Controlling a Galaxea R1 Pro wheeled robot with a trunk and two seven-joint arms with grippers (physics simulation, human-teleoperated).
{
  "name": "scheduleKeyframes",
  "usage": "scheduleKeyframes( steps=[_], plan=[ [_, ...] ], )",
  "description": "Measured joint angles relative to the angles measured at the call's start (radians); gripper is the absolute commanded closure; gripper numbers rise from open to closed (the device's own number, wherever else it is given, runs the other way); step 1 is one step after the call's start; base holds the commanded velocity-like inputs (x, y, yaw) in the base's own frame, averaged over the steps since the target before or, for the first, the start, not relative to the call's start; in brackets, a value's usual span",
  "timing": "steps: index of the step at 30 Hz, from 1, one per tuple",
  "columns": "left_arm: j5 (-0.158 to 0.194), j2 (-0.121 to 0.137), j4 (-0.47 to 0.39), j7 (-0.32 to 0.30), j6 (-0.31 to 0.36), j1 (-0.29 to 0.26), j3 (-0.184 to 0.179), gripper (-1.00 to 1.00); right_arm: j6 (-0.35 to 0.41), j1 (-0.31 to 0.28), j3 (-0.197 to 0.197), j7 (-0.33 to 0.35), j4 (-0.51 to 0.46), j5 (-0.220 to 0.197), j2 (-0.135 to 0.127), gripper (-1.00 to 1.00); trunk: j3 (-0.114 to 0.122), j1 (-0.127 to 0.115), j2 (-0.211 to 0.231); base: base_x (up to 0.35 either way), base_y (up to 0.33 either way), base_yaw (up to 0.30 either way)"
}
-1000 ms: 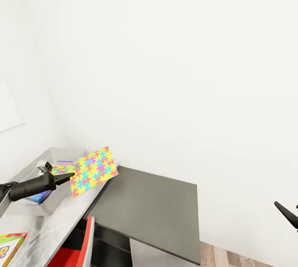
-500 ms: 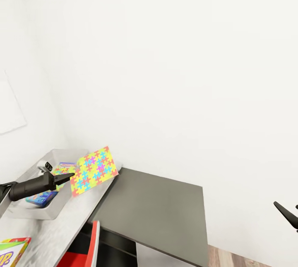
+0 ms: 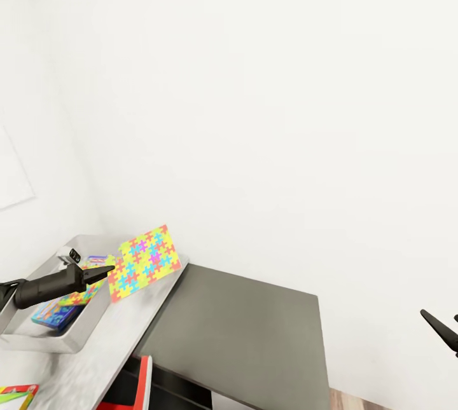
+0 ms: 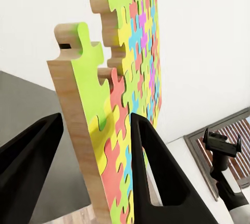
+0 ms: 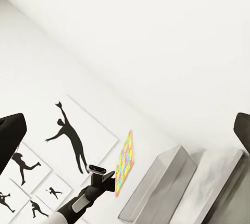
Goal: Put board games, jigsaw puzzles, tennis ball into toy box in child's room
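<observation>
The left gripper (image 3: 109, 269) is holding the multicoloured jigsaw puzzle (image 3: 145, 262) by one edge, its two fingers (image 4: 156, 182) clamping either face of the board, as the left wrist view is showing close up. The puzzle is hanging tilted in the air, above the strip of counter (image 3: 95, 353) between the toy box (image 3: 38, 334) and the counter's end, where the lower dark side desk (image 3: 242, 327) begins. Its lower corner is overlapping the box's near wall in the head view; whether it is touching I cannot tell.

Inside the toy box a small blue board game (image 3: 54, 314) is already lying flat, with another colourful flat piece (image 3: 79, 295) partly over it. A corner of one more game box (image 3: 16, 392) is peeking in along the counter's near edge.

The right gripper (image 3: 445, 328) is idling well apart over the side desk's far side, its fingers spread wide and empty.

So the step in hand looks like carrying this puzzle to the box. The next move, I judge, is calling for swinging it over the box's open interior, levelling it so it clears the low wall, then letting go. A tilted release could leave it propped on the rim.
</observation>
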Motion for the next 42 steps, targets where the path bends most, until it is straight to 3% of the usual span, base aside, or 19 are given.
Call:
scheduleKeyframes(
  steps=[38, 42],
  plan=[
    [0.000, -0.008, 0.004, 0.000, 0.026, -0.011, 0.010, 1.00, 0.004, 0.000, -0.009, 0.004, 0.000, 0.000, -0.001, -1.00, 0.000, 0.000, 0.000, 0.010, 0.016, 0.000],
    [0.000, -0.005, 0.006, 0.087, 0.083, -0.017, 0.017, 1.00, 0.005, 0.000, -0.009, 0.004, 0.001, 0.000, -0.001, -1.00, 0.000, 0.000, 0.000, 0.000, 0.000, 0.000]
  ],
)
